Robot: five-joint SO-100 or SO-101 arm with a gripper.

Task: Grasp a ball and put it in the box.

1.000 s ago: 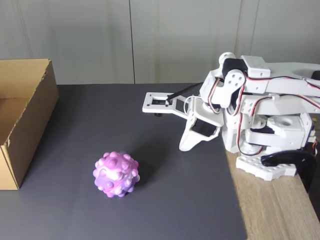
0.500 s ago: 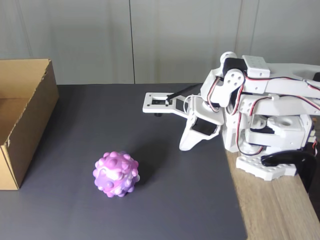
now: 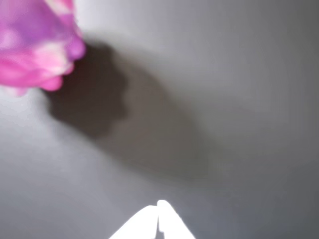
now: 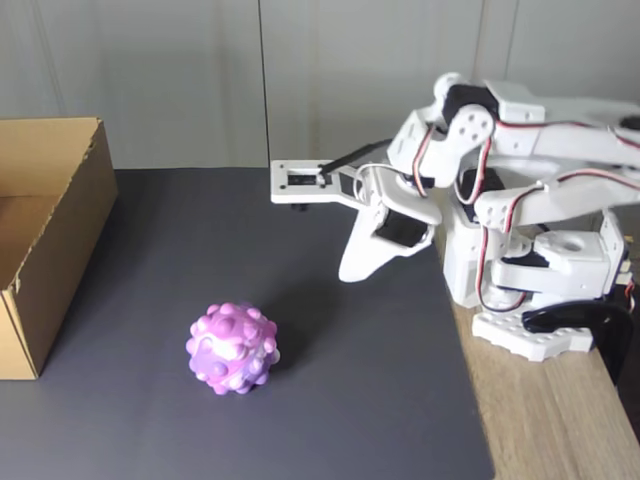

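The ball (image 4: 232, 349), marbled purple, pink and white with knobby bumps, rests on the dark mat in the fixed view, left of centre and near the front. In the wrist view the ball (image 3: 35, 45) is a blurred pink shape at the top left, casting a shadow to its right. The brown cardboard box (image 4: 62, 230) stands open-topped at the left edge of the mat. My white gripper (image 4: 353, 270) hangs above the mat, up and to the right of the ball, well apart from it. Its fingertips (image 3: 158, 214) meet in the wrist view, shut with nothing between them.
The arm's base (image 4: 540, 290) sits on a wooden tabletop (image 4: 560, 420) at the right, held by a black clamp (image 4: 585, 325). The dark mat (image 4: 330, 420) spans from the box to the arm. A grey wall stands behind.
The arm has moved a little: the gripper has shifted left and slightly up, towards the middle of the mat. Ball and box have not moved.
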